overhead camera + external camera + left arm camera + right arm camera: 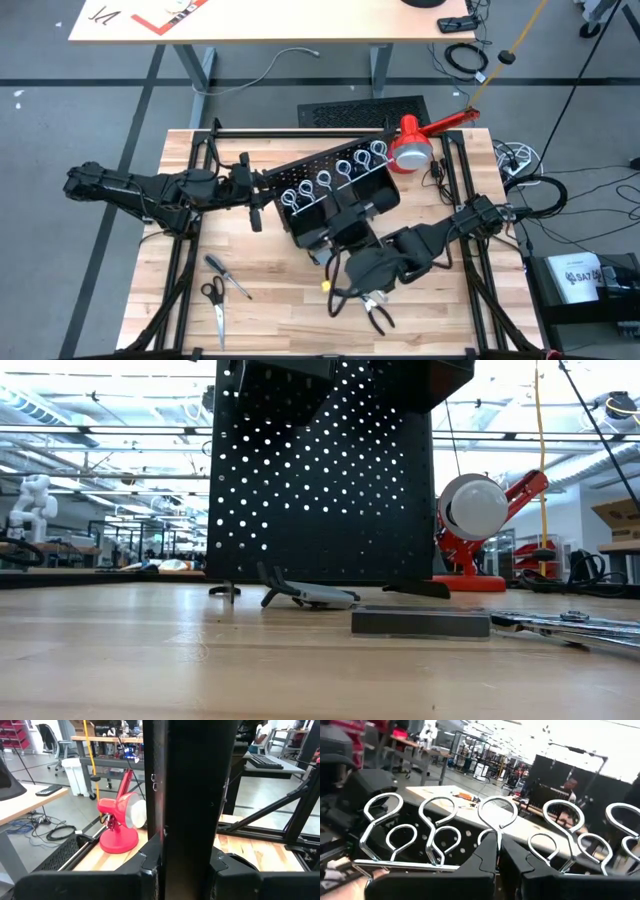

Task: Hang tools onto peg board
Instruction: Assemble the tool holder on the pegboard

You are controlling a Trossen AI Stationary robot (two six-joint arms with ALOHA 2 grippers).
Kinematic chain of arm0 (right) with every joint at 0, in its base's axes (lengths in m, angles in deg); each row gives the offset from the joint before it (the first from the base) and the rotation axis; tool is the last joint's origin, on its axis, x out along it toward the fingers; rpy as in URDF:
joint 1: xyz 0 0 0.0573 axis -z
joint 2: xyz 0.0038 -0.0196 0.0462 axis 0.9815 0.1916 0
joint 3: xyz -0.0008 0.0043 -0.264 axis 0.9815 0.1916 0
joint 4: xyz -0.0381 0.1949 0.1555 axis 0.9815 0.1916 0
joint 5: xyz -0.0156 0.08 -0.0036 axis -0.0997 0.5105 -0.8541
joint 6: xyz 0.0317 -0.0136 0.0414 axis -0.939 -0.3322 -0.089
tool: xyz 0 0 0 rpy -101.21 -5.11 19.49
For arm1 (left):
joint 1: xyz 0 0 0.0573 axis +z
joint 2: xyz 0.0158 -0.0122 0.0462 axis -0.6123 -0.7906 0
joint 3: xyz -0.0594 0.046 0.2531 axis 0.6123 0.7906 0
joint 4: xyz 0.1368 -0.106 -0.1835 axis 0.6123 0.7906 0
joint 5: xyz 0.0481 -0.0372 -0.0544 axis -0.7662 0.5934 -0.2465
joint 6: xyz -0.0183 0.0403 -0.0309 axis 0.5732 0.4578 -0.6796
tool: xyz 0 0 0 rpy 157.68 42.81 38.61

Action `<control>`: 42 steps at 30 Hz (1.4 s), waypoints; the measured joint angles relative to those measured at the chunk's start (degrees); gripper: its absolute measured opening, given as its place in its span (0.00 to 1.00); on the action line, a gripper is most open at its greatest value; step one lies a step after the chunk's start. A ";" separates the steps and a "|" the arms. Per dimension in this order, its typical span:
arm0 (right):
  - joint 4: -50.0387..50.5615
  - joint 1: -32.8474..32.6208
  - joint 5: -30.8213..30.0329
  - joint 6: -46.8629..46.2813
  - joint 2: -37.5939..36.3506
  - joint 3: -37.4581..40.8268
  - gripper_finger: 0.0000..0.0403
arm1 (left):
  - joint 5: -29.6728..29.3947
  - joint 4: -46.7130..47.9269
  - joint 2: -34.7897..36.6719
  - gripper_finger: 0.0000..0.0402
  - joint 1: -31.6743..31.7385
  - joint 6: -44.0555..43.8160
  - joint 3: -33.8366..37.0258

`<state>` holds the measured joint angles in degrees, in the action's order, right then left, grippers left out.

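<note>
The black peg board [335, 185] stands upright on the table's middle, on its feet [418, 588]. It carries a row of silver rings [330, 178] and black bins [345, 212]. My left gripper [255, 195] is shut on the board's left end. My right gripper [338, 228] is at the board's ring side, its fingers [485, 857] nearly together below the middle ring [497, 812], whose thin silver stem runs down between them. A thin screwdriver [228, 276] and black-handled scissors [215, 305] lie at the near left. Black-handled pliers [378, 315] lie near the front, under the right arm. My left gripper [187, 865] pinches the peg board's upright side edge [190, 795] between its two fingers, one on each face. The fingers come level from the table's left. The board stays upright with its feet on the table. My right gripper: I cannot tell whether its fingers touch the ring's stem [497, 836].
A red-and-white lamp [410, 150] stands at the board's far right end. A flat black slotted panel [360, 110] lies beyond the table's far edge. Black frame rails [300, 131] run around the table. Loose black cable [350, 295] lies under the right arm.
</note>
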<state>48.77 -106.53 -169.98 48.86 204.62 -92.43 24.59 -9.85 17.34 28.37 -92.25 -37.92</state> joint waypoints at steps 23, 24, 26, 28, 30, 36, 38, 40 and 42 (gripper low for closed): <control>-51.25 0.22 27.24 65.72 0.04 0.00 0.00 | -0.55 -2.80 -0.30 0.23 -0.07 1.22 0.38; -52.21 0.22 27.01 67.04 0.04 0.00 0.00 | -0.52 -2.66 -0.44 0.23 -0.07 1.30 0.40; -54.22 0.13 26.75 68.81 0.04 0.00 0.00 | -0.55 -3.04 -0.23 0.24 -0.07 1.40 0.39; -55.91 0.04 26.77 70.92 0.04 0.00 0.00 | -0.78 -3.79 -0.09 0.23 -0.07 1.62 0.25; -58.67 0.06 26.79 72.99 0.16 0.00 0.00 | -1.15 -3.50 -0.19 0.23 -0.07 1.83 0.26; -71.11 -0.01 31.65 82.13 0.46 0.00 0.00 | -1.64 -3.78 -0.11 0.23 -0.04 2.21 0.22; -76.94 -0.36 32.94 87.60 0.42 0.00 0.00 | -1.66 -3.81 -0.11 0.23 -0.04 2.23 0.22; -83.80 -0.69 32.98 94.68 0.36 0.00 0.00 | -1.68 -3.91 -0.09 0.23 -0.04 2.26 0.18; -91.17 -1.05 32.93 101.96 0.26 0.00 0.00 | -1.70 -3.93 -0.09 0.23 -0.04 2.27 0.15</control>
<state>-42.41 -107.58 -137.05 150.82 204.88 -92.43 22.89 -13.78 17.26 28.33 -89.97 -37.77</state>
